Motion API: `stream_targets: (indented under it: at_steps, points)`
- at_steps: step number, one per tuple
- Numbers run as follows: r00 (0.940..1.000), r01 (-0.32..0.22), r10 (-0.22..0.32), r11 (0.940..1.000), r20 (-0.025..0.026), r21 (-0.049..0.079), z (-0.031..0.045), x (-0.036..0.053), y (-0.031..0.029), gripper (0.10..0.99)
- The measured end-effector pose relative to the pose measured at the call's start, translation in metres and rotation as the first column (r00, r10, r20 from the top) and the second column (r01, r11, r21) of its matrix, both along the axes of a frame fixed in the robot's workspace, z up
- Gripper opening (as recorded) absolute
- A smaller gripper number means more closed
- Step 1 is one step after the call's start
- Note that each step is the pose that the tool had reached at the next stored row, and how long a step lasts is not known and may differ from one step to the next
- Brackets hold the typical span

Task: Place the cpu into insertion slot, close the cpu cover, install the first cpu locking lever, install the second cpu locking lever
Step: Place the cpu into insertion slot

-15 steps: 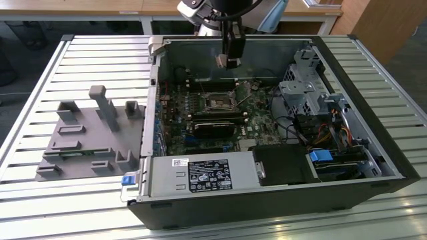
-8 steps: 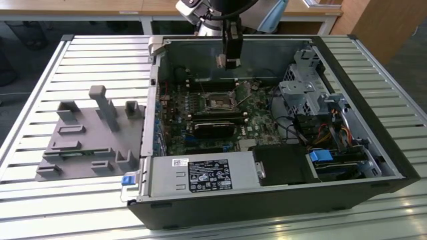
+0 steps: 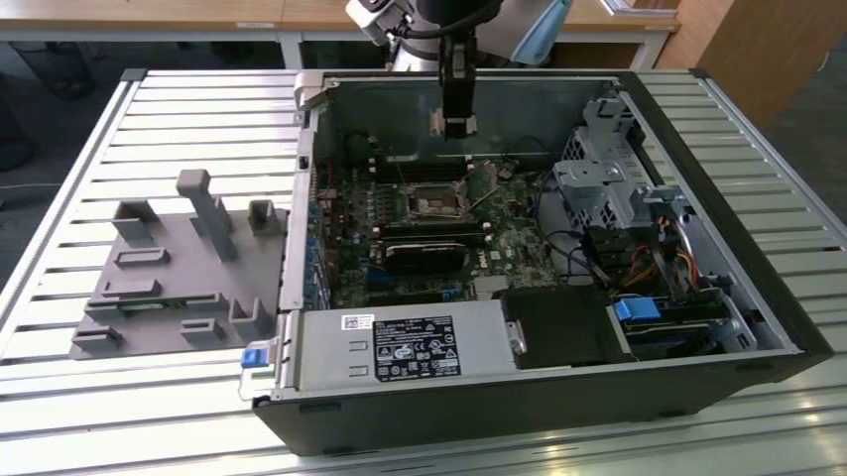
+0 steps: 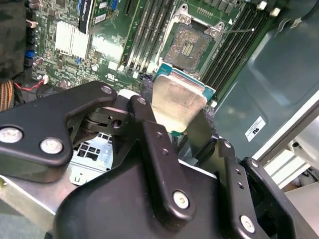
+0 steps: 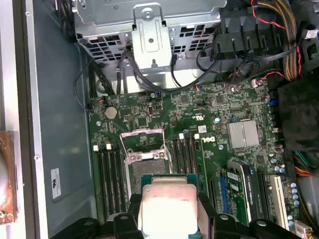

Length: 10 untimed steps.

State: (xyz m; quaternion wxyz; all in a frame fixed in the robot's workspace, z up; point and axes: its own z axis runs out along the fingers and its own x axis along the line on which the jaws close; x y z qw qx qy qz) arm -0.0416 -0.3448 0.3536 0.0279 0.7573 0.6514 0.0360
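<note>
The gripper [image 3: 457, 124] hangs inside an open computer case [image 3: 741, 213], its black fingers [image 4: 144, 119] pinching the cpu [image 4: 178, 97] by two opposite edges. The chip's dull silver top faces the cameras in both wrist views.

The insertion slot [image 3: 434, 201] lies below the gripper and well apart from it, a dark square on the green motherboard [image 5: 209, 114] with its contacts bare [image 4: 191, 47]. In the first wrist view the cpu [image 5: 167, 201] hides the near edge of the slot. Past the slot on the far side from the gripper, the cpu cover [image 5: 144, 155] appears swung up and open. Long black memory slots [image 5: 107, 174] run along both sides of the socket.

The case rests on a slatted aluminium table [image 3: 173, 109]. Beside the case, toward the exterior view's left of the gripper and lower, a grey fixture plate [image 3: 173, 268] with upright pegs lies on the slats. A boxed power supply [image 3: 397, 347] fills the case corner nearest the exterior camera. Behind the arm stand wooden desks [image 3: 159, 12].
</note>
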Motion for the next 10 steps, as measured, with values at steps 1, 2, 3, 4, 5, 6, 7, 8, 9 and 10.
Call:
stream_targets:
  at_steps: [1, 2, 3, 4, 5, 6, 7, 8, 9, 10]
  points:
    - [1.0, -0.001, 0.001, 1.0, 0.0001, 0.0, -0.0003, 0.0, 0.0, 0.525]
    - [0.9999, -0.011, 0.011, 0.9999, 0.0002, 0.0, -0.001, 0.0, 0.0, 0.525]
    - [0.9996, -0.029, 0.029, 0.9996, 0.0003, 0.001, -0.0018, -0.0001, 0.0, 0.525]
    - [0.9989, -0.047, 0.047, 0.9989, 0.0002, 0.001, -0.0026, -0.0001, 0.0, 0.525]
    - [0.9978, -0.066, 0.066, 0.9978, 0.0002, 0.002, -0.0036, 0.0, 0.0, 0.525]
    - [0.9964, -0.084, 0.084, 0.9964, 0.0002, 0.002, -0.0046, 0.0, 0.0, 0.525]
    - [0.9948, -0.102, 0.102, 0.9948, 0.0002, 0.002, -0.0057, 0.0, 0.0, 0.525]
    - [0.993, -0.118, 0.118, 0.993, 0.0003, 0.002, -0.0068, -0.0001, 0.0, 0.525]
    - [0.9917, -0.129, 0.129, 0.9917, 0.0006, 0.002, -0.008, -0.0002, 0.0002, 0.525]
    - [0.9912, -0.132, 0.132, 0.9912, 0.0005, 0.002, -0.0094, -0.0002, 0.0007, 0.525]
